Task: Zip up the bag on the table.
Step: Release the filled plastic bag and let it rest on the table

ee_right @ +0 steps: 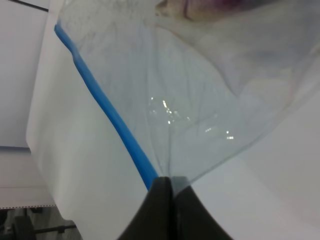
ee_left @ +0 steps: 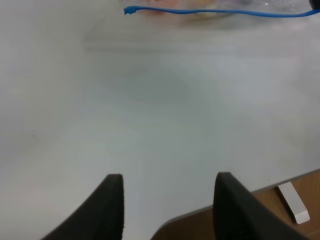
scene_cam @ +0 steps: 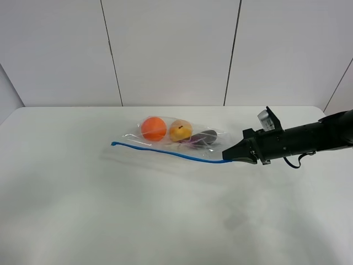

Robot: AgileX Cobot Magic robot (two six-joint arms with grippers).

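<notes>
Waiting at the near edge of the table [ee_left: 150,125] with the left pincer [ee_left: 170,177], gaping wide, gripping nothing and touching nothing. Probably idling there on purpose, leaving room ahead and standing ready to pin down a free end if needed.

Looking out across a broad stretch of bare white top toward the bag [scene_cam: 171,138], lying flat around the middle of the table, a little toward the back. Meeting first the blue zipper strip [scene_cam: 165,150], running along the bag's near edge from a loose left end over to the right.

Pinching that strip's right end with the right pincer [scene_cam: 226,157], reaching in from the right side and clamped tight, with no gap between the tips in its own wrist view. Apparently raising that corner slightly, judging by creases fanning out from the tips, likely drawing the strip straight for a clean run. Not being able to tell whether gripping a slider or only the strip's end and the film beside it.

Showing through the plastic farther back: an orange [scene_cam: 154,128], a yellow fruit [scene_cam: 180,131] and a purple eggplant [scene_cam: 206,136], lined up left to right, well clear of the strip and so not bulging against the closing edge.
</notes>
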